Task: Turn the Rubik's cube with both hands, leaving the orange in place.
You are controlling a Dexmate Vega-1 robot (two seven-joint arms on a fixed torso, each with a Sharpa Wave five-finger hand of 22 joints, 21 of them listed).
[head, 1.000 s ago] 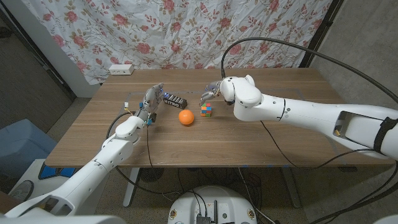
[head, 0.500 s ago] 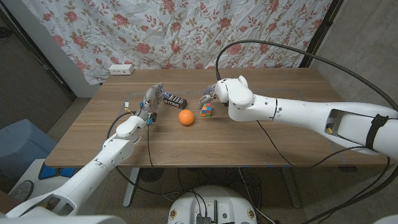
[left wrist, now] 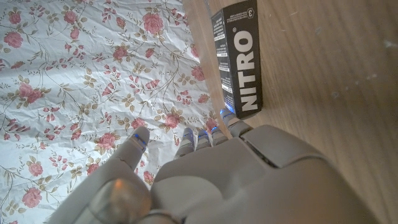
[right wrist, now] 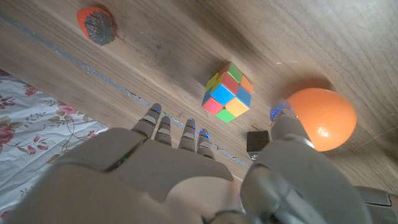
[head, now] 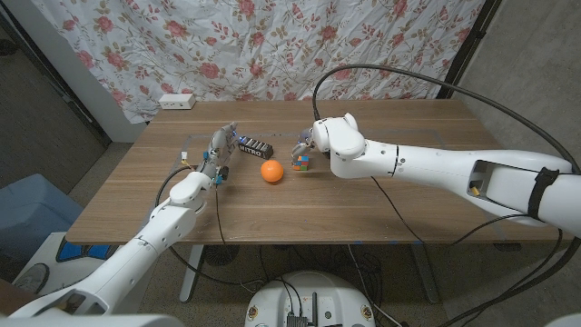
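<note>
a: so, where's your small multicoloured plastic rubik's cube (head: 300,162) right now?

b: on the brown wooden table (head: 363,204), just beside the round orange fruit (head: 271,172), on the fruit's right. your right hand (head: 307,142) hovers over and just behind the cube, fingers spread, holding nothing; in the right wrist view the cube (right wrist: 227,92) sits past the fingertips (right wrist: 188,127), with the fruit (right wrist: 321,117) close by the thumb.

a: and the left?

b: your left hand (head: 219,148) stands well apart from the cube, near the black "nitro" carton (head: 255,146). it's open and empty, fingers reaching toward the carton (left wrist: 237,56) in the left wrist view.

a: how will the cube handle?

b: i'd judge it light, rigid and smooth-faced, so it could skid on the wood or squirt out of a loose pinch. take opposite flat faces, one hand per half, and keep the thumb side off the fruit, since it looks round enough to roll at a nudge.

a: what's changed over the last second?

b: your right arm has moved mostly down, bringing the hand closer in over the cube. the left hand, the cube, the fruit and the carton haven't moved.
</note>
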